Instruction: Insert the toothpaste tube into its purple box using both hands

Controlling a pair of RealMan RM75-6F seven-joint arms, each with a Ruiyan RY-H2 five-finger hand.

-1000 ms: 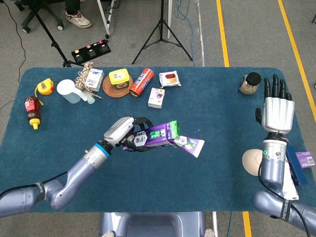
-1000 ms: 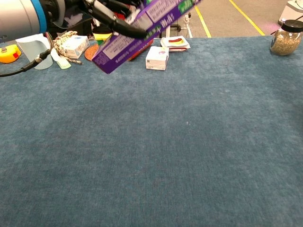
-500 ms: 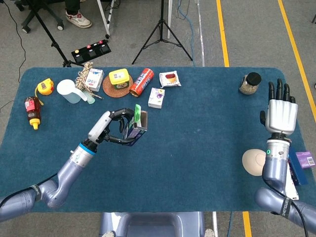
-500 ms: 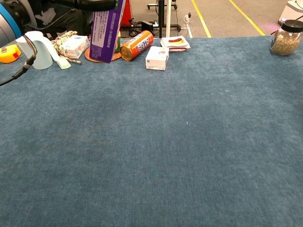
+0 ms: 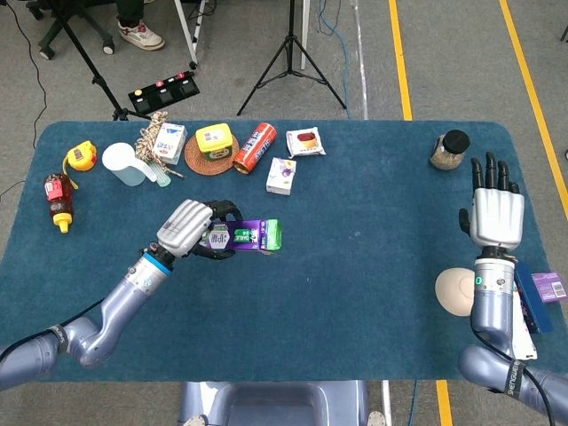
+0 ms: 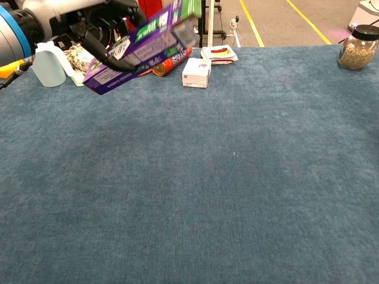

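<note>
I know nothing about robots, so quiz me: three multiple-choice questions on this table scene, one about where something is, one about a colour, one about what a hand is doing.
1. Where is the glass jar?
A. far right of the table
B. beside the white cup
C. in the left hand

2. What colour is the box being held?
A. red
B. purple
C. white

3. What is the right hand doing?
A. gripping the box
B. pressing the jar
C. raised, open, holding nothing

Answers: 1 A, the jar stands near the far right corner. 2 B, the box in the left hand is purple with green. 3 C, its fingers are spread and empty.
</note>
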